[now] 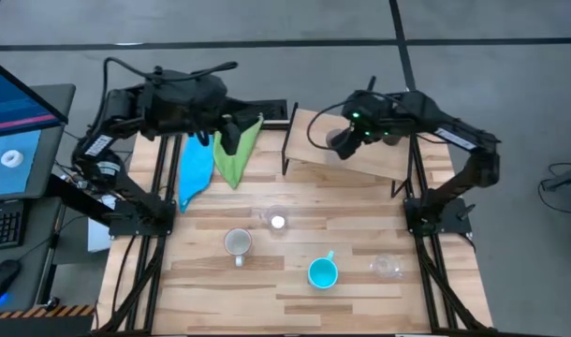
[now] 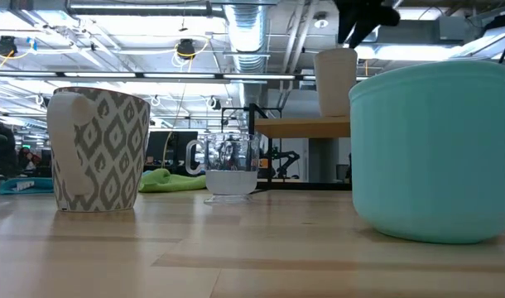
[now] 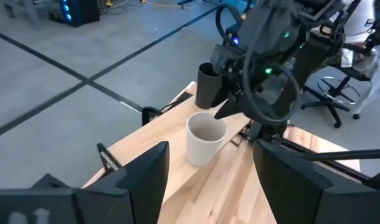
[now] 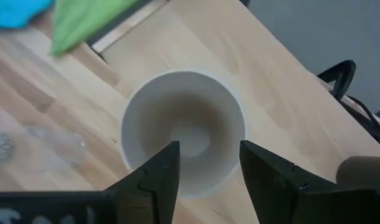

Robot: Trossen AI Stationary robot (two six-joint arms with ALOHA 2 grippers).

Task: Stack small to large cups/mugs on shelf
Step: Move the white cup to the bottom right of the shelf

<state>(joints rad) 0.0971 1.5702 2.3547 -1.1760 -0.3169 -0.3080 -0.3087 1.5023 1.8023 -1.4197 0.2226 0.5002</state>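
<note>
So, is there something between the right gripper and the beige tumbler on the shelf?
Nothing. In the right wrist view the open right gripper hangs directly above the beige tumbler on the shelf, with only air between.

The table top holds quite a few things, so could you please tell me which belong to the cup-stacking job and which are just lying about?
Job:
beige tumbler
black cup
patterned mug
cyan mug
clear cup
second clear cup
shelf

Lying about:
blue cloth
green cloth
</note>
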